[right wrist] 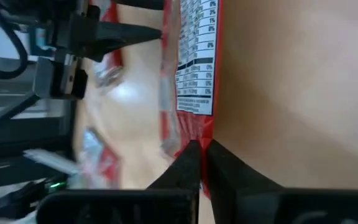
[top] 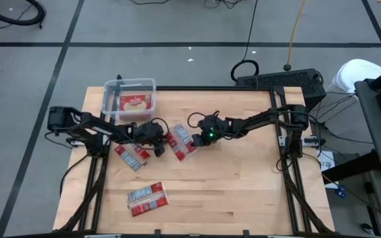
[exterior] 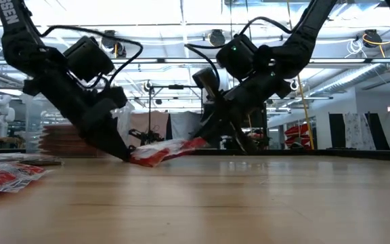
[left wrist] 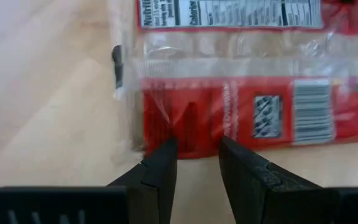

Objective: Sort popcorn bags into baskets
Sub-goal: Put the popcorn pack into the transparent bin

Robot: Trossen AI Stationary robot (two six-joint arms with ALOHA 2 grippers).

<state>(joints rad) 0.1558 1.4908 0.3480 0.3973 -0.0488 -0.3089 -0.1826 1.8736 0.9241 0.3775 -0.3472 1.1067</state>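
Where both arms stoop: bag (top: 180,142) between fingers (right wrist: 188,163)

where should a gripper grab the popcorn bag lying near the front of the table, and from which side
Take the bag from straight above, at a long edge. It lies flat, with bare table all round, so an outer edge is probably easiest to pinch.

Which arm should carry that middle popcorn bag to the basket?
Probably the left: its gripper is at the bag and nearer the basket. The right gripper pinches the bag's far side.
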